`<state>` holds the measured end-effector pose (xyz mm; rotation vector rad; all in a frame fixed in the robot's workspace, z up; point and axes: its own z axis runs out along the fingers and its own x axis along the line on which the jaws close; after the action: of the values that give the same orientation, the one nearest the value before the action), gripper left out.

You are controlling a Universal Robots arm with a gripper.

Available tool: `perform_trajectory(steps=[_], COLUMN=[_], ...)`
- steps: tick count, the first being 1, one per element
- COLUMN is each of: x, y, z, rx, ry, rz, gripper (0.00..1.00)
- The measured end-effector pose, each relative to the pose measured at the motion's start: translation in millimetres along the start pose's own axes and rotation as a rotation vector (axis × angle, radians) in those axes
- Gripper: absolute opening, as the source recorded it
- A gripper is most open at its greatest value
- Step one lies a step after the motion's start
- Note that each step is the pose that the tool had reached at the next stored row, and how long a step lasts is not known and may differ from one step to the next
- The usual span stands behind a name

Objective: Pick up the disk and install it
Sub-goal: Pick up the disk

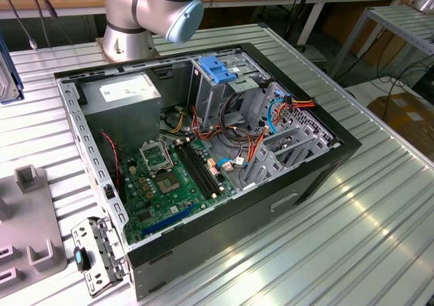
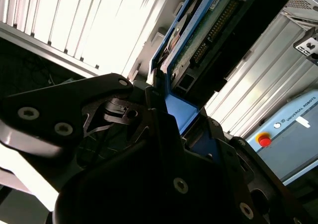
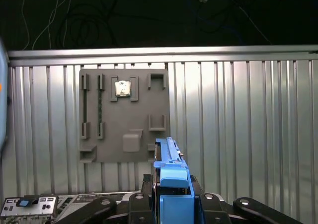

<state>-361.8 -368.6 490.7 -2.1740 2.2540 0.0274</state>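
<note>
In both wrist views my gripper (image 3: 171,204) is shut on the disk (image 3: 172,172), which stands on edge between the black fingers (image 3: 136,204). Its blue plastic rail faces the first wrist camera. The second wrist view shows the disk's (image 2: 208,33) green circuit-board side, its connector row and a blue rail, above the gripper (image 2: 166,112). The disk hangs high above the ribbed metal table (image 3: 238,114), over the near edge of a grey fixture plate (image 3: 124,114).
The open computer case (image 1: 319,177) lies on the table with motherboard (image 1: 166,180), cables, grey power supply box (image 1: 129,96) and a drive cage with blue top (image 1: 220,72). The arm's base (image 1: 129,21) stands behind it. A pendant with red button (image 2: 263,140) sits beside the table.
</note>
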Motion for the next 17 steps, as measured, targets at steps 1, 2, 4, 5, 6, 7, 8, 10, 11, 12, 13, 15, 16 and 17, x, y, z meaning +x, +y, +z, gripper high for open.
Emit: perform_trajectory(steps=[1,2,4,5,6,7,8,10,11,12,13,15,16,17], x=[-0.1,-0.1,-0.2,-0.2,-0.3,-0.4,-0.5,-0.5,-0.6,-0.6,-0.6,-0.7,-0.7,-0.7], y=[-1.4,-2.6,-5.1,-7.1,-10.1,-12.6,-14.9,-17.0,-18.1,-19.1,-20.5,-22.8,-24.2,-26.1], z=[0.0,-0.1,0.0,0.0,-0.1,-0.1,-0.1,-0.1,-0.1,-0.1,-0.1,-0.1,-0.2,-0.2], rx=[0.0,-0.0001,0.0,0.0,-0.0001,0.0,0.0,-0.0001,-0.0001,-0.0001,-0.0001,-0.0001,-0.0001,0.0], ry=[0.0,0.0,0.0,0.0,0.0,0.0,0.0,0.0,0.0,0.0,0.0001,0.0,0.0,0.0], rz=[0.0,0.0,0.0,0.0,0.0,0.0,0.0,0.0,0.0,0.0,0.0,0.0,0.0,0.0], gripper=[0.37,0.37,0.37,0.37,0.37,0.37,0.37,0.37,0.37,0.37,0.37,0.37,0.37,0.37])
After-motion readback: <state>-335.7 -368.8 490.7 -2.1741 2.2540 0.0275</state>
